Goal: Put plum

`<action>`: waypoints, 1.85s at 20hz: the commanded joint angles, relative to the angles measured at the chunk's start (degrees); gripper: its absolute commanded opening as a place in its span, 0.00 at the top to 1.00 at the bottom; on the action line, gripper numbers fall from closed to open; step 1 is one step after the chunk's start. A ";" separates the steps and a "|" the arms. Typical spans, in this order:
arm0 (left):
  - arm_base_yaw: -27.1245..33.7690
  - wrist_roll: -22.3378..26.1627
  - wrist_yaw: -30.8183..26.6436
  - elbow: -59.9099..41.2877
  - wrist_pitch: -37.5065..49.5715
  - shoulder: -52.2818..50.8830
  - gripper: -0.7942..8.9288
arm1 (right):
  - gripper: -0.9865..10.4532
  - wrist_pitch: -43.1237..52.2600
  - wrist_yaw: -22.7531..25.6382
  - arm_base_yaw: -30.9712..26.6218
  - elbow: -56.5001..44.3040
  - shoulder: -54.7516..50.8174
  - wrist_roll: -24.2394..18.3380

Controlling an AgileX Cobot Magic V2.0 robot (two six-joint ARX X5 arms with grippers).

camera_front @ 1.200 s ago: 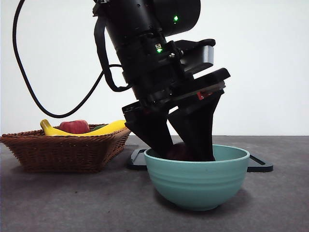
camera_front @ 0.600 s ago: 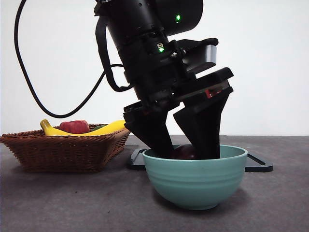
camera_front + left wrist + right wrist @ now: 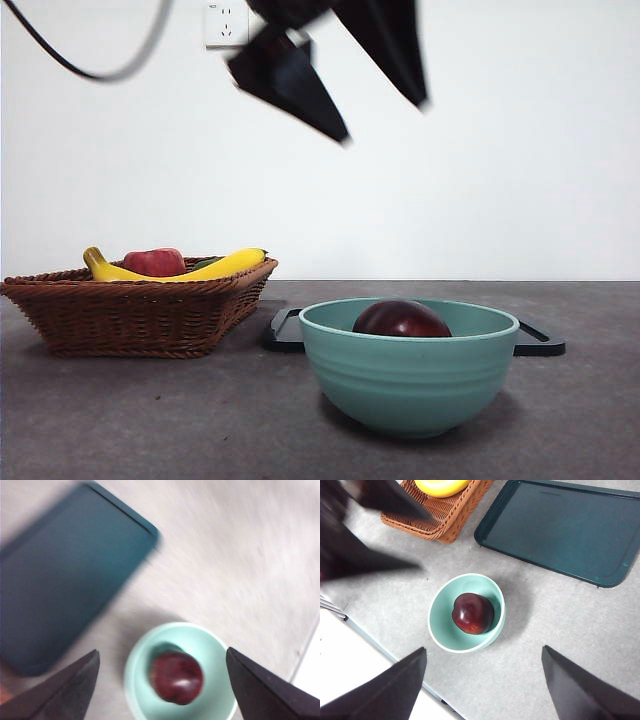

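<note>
The dark maroon plum [image 3: 400, 320] lies loose inside the teal bowl [image 3: 410, 385] at the table's front. My left gripper [image 3: 383, 122] hangs high above the bowl, open and empty, its two black jaws spread wide. From the left wrist, blurred, the plum [image 3: 176, 677] sits in the bowl [image 3: 212, 647] far below the open gripper [image 3: 161, 651]. My right gripper [image 3: 484, 649] is also open and empty, high over the table. It looks down on the plum [image 3: 472, 613], the bowl [image 3: 440, 622] and the left gripper [image 3: 424, 542].
A wicker basket [image 3: 130, 310] on the left holds a yellow banana [image 3: 220, 267] and a red apple-like fruit [image 3: 153, 262]. A dark teal tray [image 3: 540, 342] lies flat behind the bowl. The table's edge runs close to the bowl in the right wrist view.
The left gripper, whose jaws were down in the bowl around the plum, has opened and risen well above it. The plum stays in the bowl.
</note>
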 commanded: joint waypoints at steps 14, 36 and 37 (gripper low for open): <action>13.18 -5.16 6.10 -20.55 -3.85 -33.51 0.50 | 0.59 0.50 0.42 0.22 1.01 0.24 0.44; 13.14 -7.91 18.10 -30.18 -4.35 -41.59 0.50 | 0.59 2.29 0.85 5.09 -1.92 7.37 3.74; 13.14 -7.89 18.10 -30.18 -4.35 -41.59 0.50 | 0.59 4.44 1.18 6.03 -3.06 8.63 4.61</action>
